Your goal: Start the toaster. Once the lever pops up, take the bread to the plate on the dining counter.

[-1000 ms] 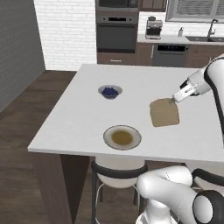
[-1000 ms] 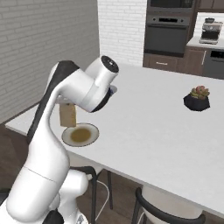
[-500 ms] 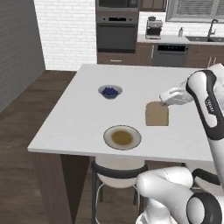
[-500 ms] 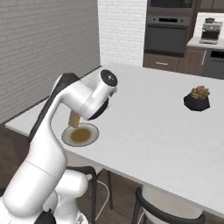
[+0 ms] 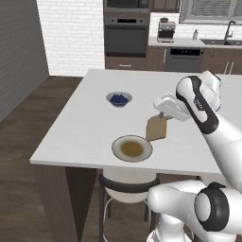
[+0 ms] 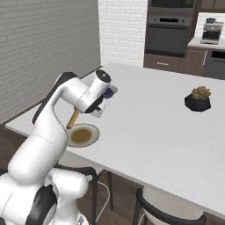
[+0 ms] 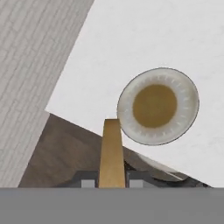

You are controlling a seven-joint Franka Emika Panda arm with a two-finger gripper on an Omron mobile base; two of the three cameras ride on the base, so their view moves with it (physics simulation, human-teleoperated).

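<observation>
My gripper (image 5: pixel 162 118) is shut on the bread (image 5: pixel 156 128), a thin tan slice that hangs on edge just above the dining counter (image 5: pixel 85 123). The slice sits close to the right rim of the plate (image 5: pixel 132 148), which has a pale rim and brown centre and lies near the counter's front edge. In the right base view the bread (image 6: pixel 73 118) tilts down from the gripper (image 6: pixel 77 111) above the plate (image 6: pixel 81 135). The hand view looks along the bread (image 7: pixel 111 153) between the fingertips of the gripper (image 7: pixel 111 183), with the plate (image 7: pixel 158 106) just to its right. The toaster is out of view.
A small bowl of blue berries (image 5: pixel 119 99) stands further back on the counter. A dark pot with a plant (image 6: pixel 201 99) sits far to the right. A stool (image 5: pixel 126 182) is tucked under the front edge, and a chair (image 6: pixel 167 211) stands by the near side.
The arm has carried the bread leftward and slightly toward the front edge, from well right of the plate to just beside its rim. The grip has stayed the same.
</observation>
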